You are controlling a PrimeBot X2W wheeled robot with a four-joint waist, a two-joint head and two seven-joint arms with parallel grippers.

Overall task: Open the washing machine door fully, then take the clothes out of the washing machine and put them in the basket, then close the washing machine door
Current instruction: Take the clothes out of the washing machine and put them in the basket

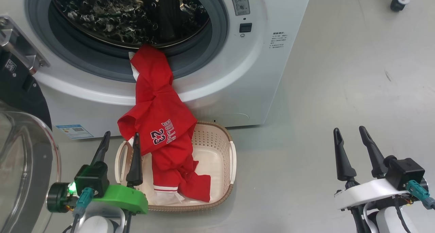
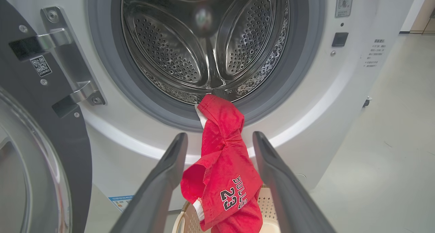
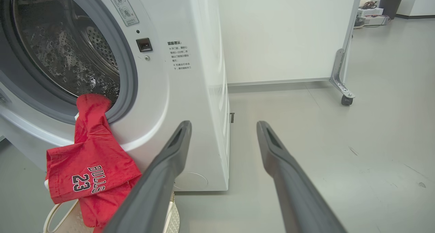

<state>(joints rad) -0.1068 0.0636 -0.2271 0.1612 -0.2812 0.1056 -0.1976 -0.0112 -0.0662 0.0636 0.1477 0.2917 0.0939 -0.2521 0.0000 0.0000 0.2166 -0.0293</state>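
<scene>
The white washing machine (image 1: 234, 90) stands with its door (image 1: 23, 158) swung wide to the left. The red "BULLS 23" clothes (image 1: 163, 124) hang from the drum's lower lip (image 2: 221, 117) down into the cream basket (image 1: 217, 138) on the floor in front. The lower part of the clothes lies inside the basket, the top end still rests on the grey gasket. My left gripper (image 1: 120, 139) is open just left of the basket, nothing between its fingers. My right gripper (image 1: 350, 132) is open over bare floor at the right, well away from the clothes (image 3: 88, 172).
The open door's glass bowl (image 2: 20, 178) and hinge bracket (image 2: 68, 63) crowd the left side. A white wheeled partition (image 3: 340, 80) stands behind the washer on the right, and a caster (image 1: 397, 2) shows at the far right. Grey floor (image 1: 340, 73) stretches to the right.
</scene>
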